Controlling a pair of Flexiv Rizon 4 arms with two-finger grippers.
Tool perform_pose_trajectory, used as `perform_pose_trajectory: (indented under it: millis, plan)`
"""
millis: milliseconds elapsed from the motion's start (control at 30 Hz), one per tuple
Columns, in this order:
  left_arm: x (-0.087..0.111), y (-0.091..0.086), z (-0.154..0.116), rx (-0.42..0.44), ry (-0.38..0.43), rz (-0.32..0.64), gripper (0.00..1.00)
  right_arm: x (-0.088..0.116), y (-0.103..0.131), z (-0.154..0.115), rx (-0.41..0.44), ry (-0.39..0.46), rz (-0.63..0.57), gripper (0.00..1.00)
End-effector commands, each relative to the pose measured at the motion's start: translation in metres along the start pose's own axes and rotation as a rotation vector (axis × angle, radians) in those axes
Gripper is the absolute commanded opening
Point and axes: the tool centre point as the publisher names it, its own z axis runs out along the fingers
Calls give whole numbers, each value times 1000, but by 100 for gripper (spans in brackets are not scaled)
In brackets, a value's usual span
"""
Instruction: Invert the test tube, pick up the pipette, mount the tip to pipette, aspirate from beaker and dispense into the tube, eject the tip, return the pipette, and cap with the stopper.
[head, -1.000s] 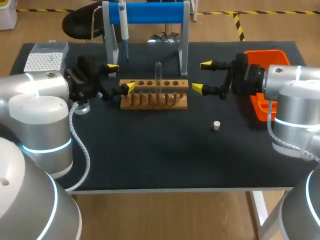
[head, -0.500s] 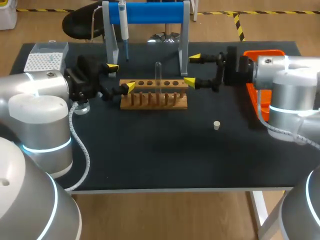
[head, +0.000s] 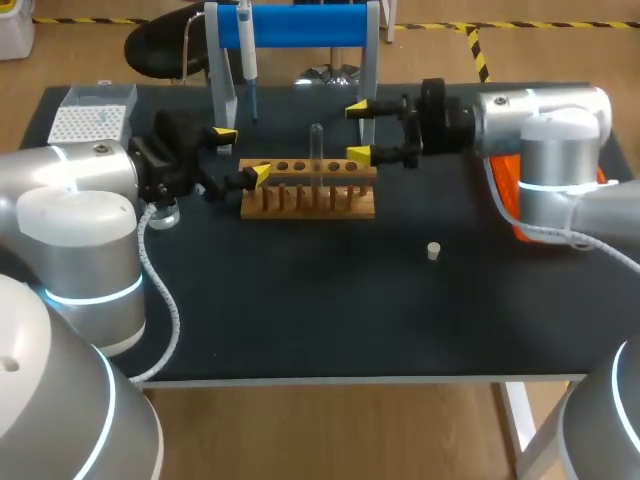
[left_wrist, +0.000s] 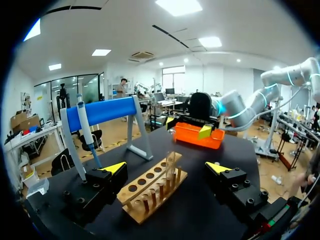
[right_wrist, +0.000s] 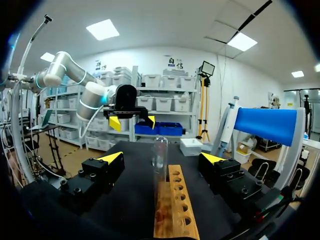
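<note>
A clear test tube (head: 316, 145) stands upside down in the wooden rack (head: 308, 200). My left gripper (head: 241, 153) hangs open just off the rack's left end, level with the tube (left_wrist: 171, 162), which shows ahead of its fingers. My right gripper (head: 359, 131) is open at the rack's right end; the tube (right_wrist: 160, 157) stands ahead of it, between the lines of its fingers, untouched. The pipette (head: 247, 55) hangs on the blue-barred stand (head: 300, 25) behind the rack. A white tip box (head: 90, 118) sits far left, and a small beaker (head: 163, 213) shows partly under my left arm. The stopper (head: 433, 250) lies alone on the mat.
An orange tray (head: 512, 205) at the right is largely covered by my right arm. The stand's legs (head: 367, 110) rise close behind my right gripper. Bare black mat lies in front of the rack.
My right gripper has travelled left from beside the orange tray to the rack's right end, still open. My left arm and the tube have not moved.
</note>
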Motion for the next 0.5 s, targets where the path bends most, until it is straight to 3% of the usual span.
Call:
perform_pose_trajectory:
  millis: [33,500]
  plan:
    - [0,1,1,3,-1,1,100,-9,-6,9,-7,155,0,100]
    - [0,1,1,3,-1,1,100,-5,-12,36,-29,194,17,100]
